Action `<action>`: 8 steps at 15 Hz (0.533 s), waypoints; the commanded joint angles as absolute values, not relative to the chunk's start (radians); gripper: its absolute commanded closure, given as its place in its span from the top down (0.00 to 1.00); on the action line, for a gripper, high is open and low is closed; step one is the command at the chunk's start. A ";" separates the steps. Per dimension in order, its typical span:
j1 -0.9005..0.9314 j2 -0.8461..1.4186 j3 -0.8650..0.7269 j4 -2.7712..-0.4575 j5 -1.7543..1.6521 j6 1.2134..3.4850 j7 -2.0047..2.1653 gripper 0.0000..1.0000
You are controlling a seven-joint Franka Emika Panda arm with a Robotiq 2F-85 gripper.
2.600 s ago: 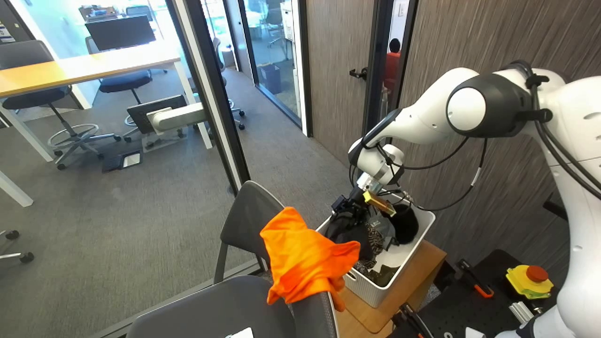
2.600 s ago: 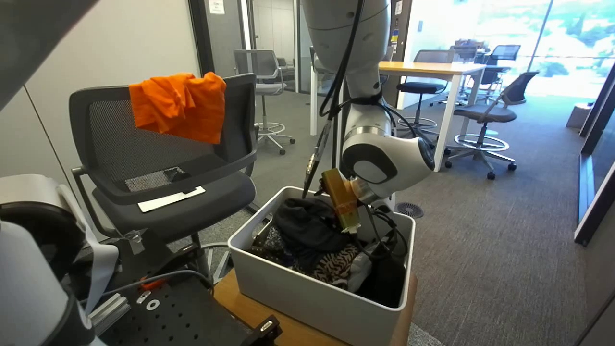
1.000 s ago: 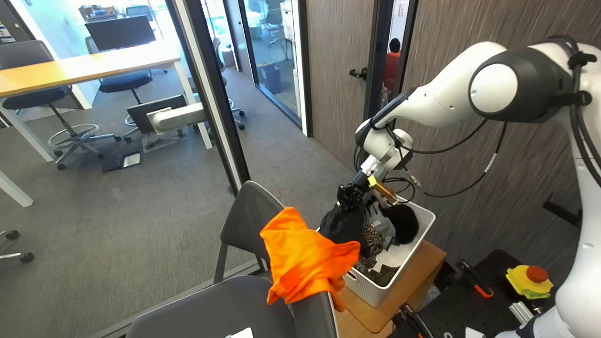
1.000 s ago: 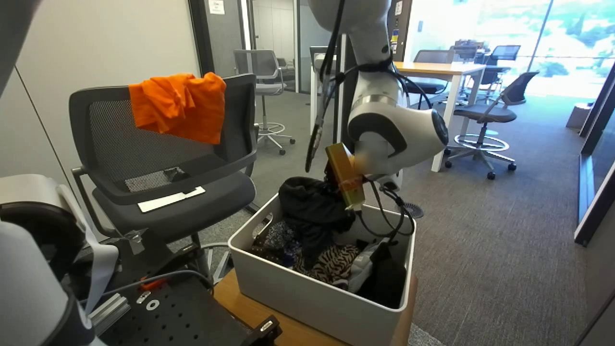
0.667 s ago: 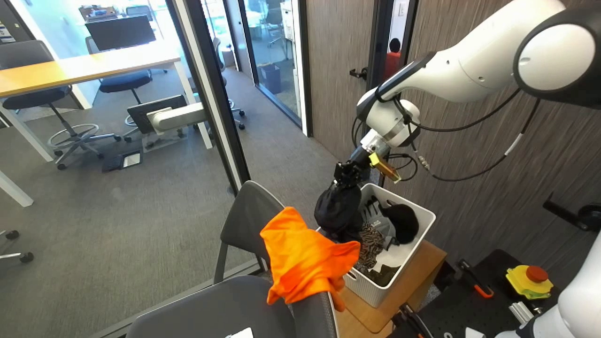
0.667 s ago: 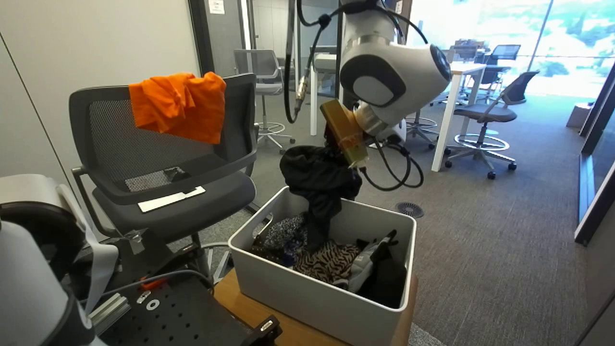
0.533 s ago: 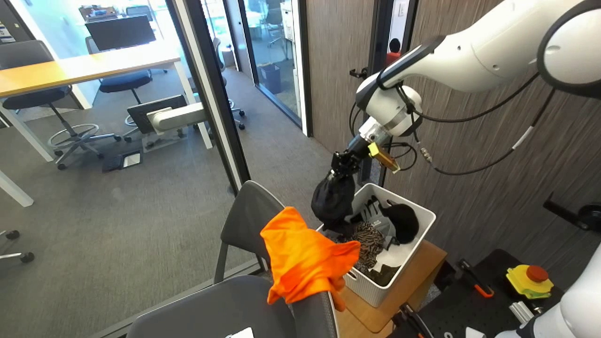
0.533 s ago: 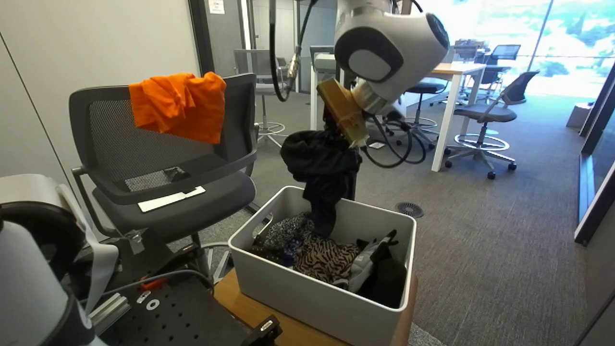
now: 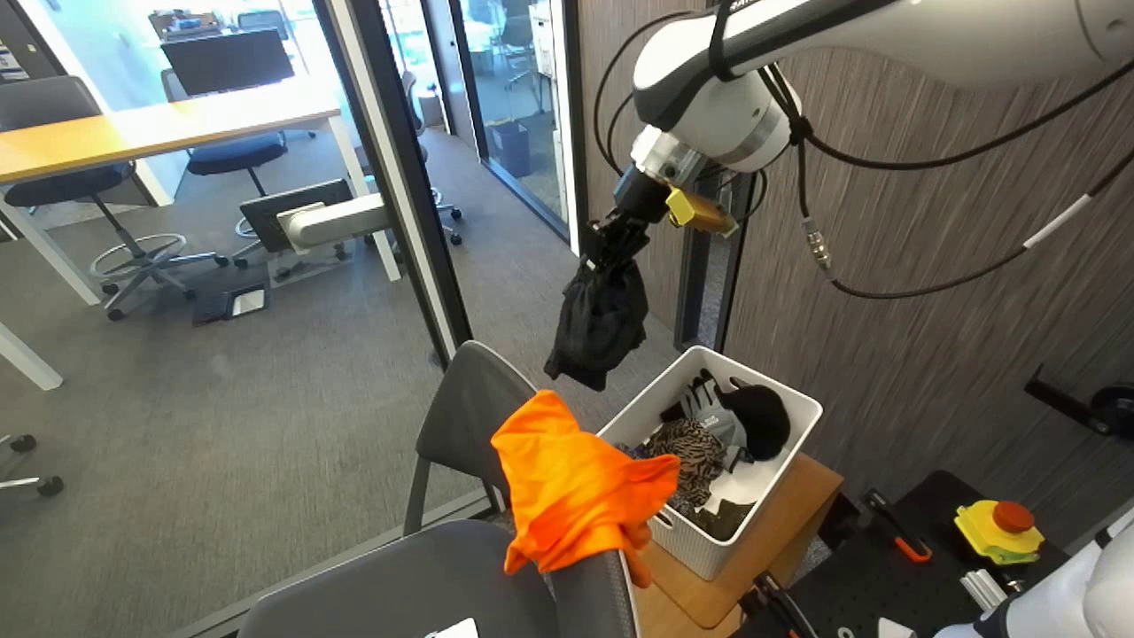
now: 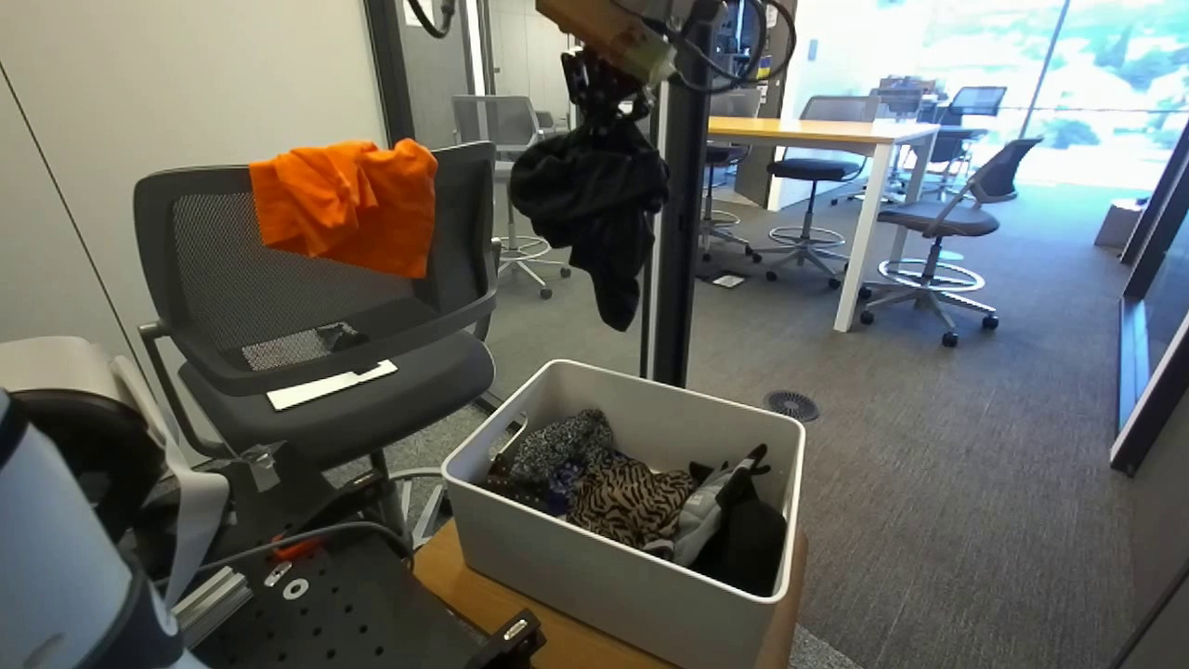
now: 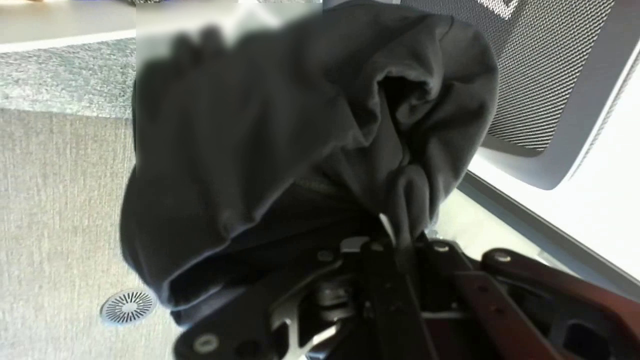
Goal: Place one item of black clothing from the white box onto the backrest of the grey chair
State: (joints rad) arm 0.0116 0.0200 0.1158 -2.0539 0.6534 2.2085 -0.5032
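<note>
A bunched black garment [image 9: 601,319] hangs in the air, pinched at its top by my gripper [image 9: 611,252]. Its lower end [image 10: 618,293] dangles free above the white box [image 10: 613,581], touching nothing. In the wrist view the black cloth [image 11: 260,130] fills the middle, and a fold of it runs between the nearly closed fingers of the gripper [image 11: 407,247]. The grey chair's backrest [image 10: 279,297] stands to the left of the garment in an exterior view. Another black item [image 10: 748,544] lies inside the box.
Orange cloth [image 10: 348,209] drapes over the backrest's top edge. Zebra-patterned fabric [image 10: 632,502] and grey pieces lie in the box, which rests on a wooden stand [image 9: 802,487]. A dark glass-wall post [image 10: 683,242] rises behind the garment. A white strip [image 10: 325,386] lies on the seat.
The black garment has come up out of the box in my gripper. Both have risen and shifted towards the chair's side. The orange cloth and the box have stayed put.
</note>
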 commanded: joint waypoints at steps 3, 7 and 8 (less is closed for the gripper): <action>0.142 -0.040 0.185 -1.887 0.352 2.064 -0.265 0.11; 0.243 0.030 0.272 -1.693 0.204 1.928 -0.146 0.11; 0.265 0.055 0.292 -1.650 0.182 1.893 -0.134 0.11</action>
